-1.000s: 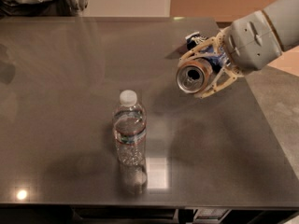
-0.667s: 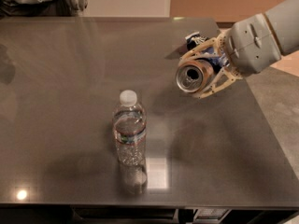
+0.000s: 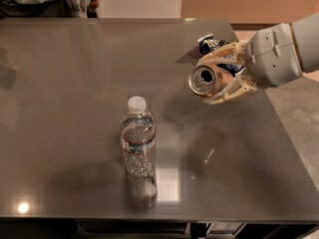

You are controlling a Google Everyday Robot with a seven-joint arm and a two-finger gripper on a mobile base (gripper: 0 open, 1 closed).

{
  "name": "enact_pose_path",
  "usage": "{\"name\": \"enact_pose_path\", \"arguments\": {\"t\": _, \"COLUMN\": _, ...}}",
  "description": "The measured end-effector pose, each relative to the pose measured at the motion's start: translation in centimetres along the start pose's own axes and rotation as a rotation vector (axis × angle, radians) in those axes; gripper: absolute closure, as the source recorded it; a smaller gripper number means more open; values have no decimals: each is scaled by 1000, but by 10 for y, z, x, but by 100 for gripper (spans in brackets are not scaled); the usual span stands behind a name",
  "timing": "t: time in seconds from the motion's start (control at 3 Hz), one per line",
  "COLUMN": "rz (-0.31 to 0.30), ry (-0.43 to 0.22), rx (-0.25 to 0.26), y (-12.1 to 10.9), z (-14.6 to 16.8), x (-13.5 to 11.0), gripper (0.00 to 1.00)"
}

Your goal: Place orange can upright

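Table (image 3: 65,108), grey and glossy, is recorded across most of the view. Gripper (image 3: 205,82) is seen above the table's right side, jaws clamped around the orange can (image 3: 215,77), which is held on its side, clear of the surface, silver end with dark opening turned toward the camera; contents cannot be told. Water bottle (image 3: 137,143) is stood upright near centre, capped, clear liquid inside. Snack bag (image 3: 212,44) is partly hidden behind the gripper.

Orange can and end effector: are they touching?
Touching. The camera view shows the end effector, at upper right, clasping the orange can sideways.
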State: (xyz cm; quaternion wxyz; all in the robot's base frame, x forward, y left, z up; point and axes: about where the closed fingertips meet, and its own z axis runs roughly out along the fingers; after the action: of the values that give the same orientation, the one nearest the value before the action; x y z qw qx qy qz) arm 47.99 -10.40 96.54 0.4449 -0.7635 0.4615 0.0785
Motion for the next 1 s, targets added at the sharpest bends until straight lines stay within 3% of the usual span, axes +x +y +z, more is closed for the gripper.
{"name": "enact_pose_path", "arguments": {"t": 0.33, "rz": 105, "ry": 27, "rx": 79, "y": 4, "z": 1, "x": 11, "gripper": 100}}
{"name": "enact_pose_path", "arguments": {"t": 1.0, "rz": 232, "ry": 32, "rx": 271, "y": 0, "z": -1, "x": 30, "gripper": 100}}
